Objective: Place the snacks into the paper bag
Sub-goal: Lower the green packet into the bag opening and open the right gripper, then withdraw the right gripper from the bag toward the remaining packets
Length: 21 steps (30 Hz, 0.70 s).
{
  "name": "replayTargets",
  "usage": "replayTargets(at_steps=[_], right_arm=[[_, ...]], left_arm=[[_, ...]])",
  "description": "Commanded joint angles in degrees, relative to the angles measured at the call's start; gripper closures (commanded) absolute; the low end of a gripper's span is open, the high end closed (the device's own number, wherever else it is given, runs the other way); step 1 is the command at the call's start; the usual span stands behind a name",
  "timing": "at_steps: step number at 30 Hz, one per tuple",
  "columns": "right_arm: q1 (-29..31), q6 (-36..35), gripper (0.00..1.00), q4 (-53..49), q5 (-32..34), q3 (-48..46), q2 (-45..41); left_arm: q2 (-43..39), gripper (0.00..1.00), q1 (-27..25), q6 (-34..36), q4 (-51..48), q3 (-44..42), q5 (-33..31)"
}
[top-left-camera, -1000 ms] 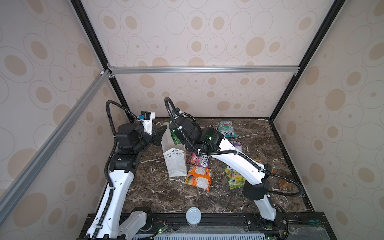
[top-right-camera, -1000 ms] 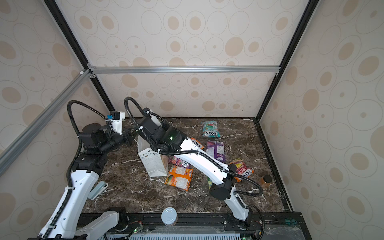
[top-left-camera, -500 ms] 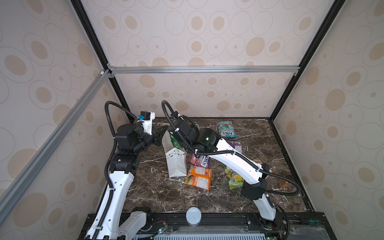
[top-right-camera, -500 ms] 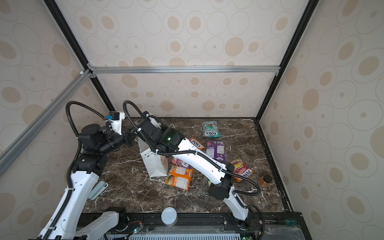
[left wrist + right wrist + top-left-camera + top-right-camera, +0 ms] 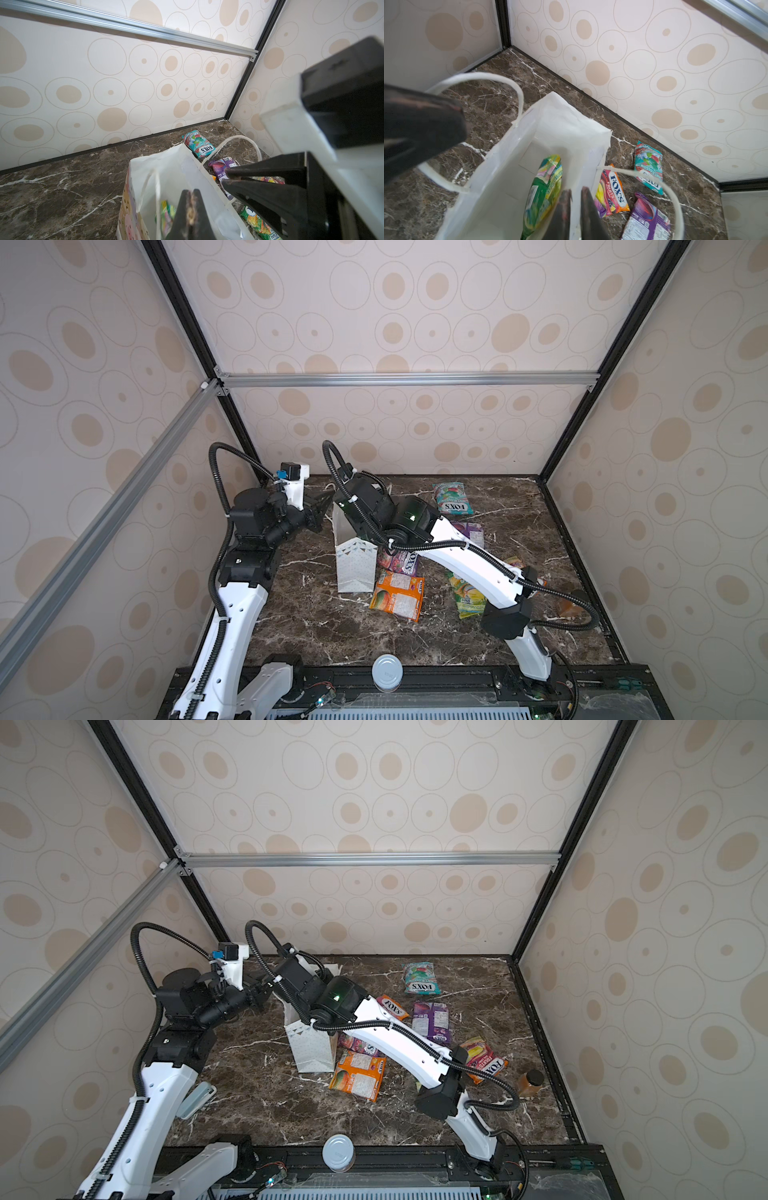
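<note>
Right hand [image 5: 575, 190] just parted narrowly over the paper bag [image 5: 500, 166]; green snack [image 5: 544, 193] loose inside, so I count it delivered. Left hand [image 5: 190, 193] shut on nothing beside its rim.

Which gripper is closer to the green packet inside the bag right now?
Right. The right gripper hangs over the mouth of the paper bag, slightly parted, well above the green packet. The left gripper is shut at the bag's rim, outside the opening.
</note>
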Motion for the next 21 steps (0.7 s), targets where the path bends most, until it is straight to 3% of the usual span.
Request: replayTargets(at_steps=[1, 3, 4, 5, 10, 14, 21], right_arm=[[-0.2, -0.5, 0.80, 2.5, -2.3, 0.5, -1.8], [-0.1, -0.9, 0.77, 3.4, -4.1, 0.5, -2.5], [-0.2, -1.0, 0.76, 4.0, -4.9, 0.5, -2.9], [-0.2, -1.1, 0.74, 4.7, -6.3, 0.1, -3.7], [-0.1, -1.0, 0.71, 10.3, -14.0, -6.2, -10.3], [-0.1, -0.9, 0.71, 15.2, -14.6, -17.3, -18.0], [-0.1, 0.2, 0.69, 23.7, -12.1, -40.6, -33.1]], left_arm=[[-1.0, 0.93, 0.2, 0.9, -0.6, 0.8, -2.2], [-0.9, 0.92, 0.2, 1.4, -2.0, 1.3, -5.3], [-0.8, 0.87, 0.2, 1.7, -2.6, 1.6, -6.3], [-0.7, 0.75, 0.2, 2.0, -3.3, 2.0, -7.1], [-0.8, 0.37, 0.3, 2.6, -7.1, 4.9, -11.3], [0.1, 0.27, 0.3, 4.0, -16.8, 13.4, -19.5], [1.7, 0.20, 0.3, 4.0, -28.3, 22.0, -29.7]])
